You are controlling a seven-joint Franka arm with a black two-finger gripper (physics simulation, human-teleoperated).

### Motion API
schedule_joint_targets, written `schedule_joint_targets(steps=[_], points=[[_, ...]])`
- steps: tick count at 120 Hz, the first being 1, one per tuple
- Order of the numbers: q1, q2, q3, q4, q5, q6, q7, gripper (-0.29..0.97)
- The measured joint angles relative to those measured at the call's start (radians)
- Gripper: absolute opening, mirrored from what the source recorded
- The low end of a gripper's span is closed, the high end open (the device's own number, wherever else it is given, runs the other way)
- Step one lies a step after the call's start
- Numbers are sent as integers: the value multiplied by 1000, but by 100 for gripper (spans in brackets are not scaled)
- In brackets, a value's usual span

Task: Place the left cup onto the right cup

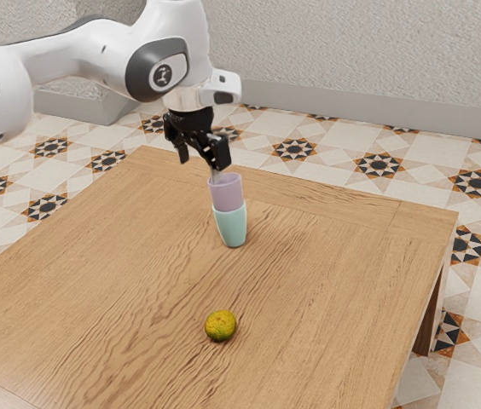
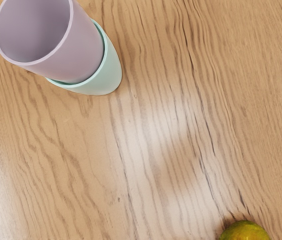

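Now our end effector (image 1: pixel 200 160) hangs just above the far rim of the lilac cup (image 1: pixel 226 192), its fingers spread and released, with nothing between them. The lilac cup sits upright, nested inside the mint cup (image 1: pixel 231 227), and the stack stands toward the back of the wooden tabletop (image 1: pixel 138 281). From the wrist we see the lilac cup's open mouth and the mint rim around it. A small green-orange fruit (image 1: pixel 221 325) lies well apart, nearer the front edge.
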State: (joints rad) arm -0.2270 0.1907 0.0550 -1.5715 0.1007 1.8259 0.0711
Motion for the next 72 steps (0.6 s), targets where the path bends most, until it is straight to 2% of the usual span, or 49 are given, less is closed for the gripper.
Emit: schedule_joint_targets(steps=[27, 72], points=[[0, -128, -2, -114, 11, -17, 17, 68], [2, -195, -4, -160, -1, -62, 6, 68]])
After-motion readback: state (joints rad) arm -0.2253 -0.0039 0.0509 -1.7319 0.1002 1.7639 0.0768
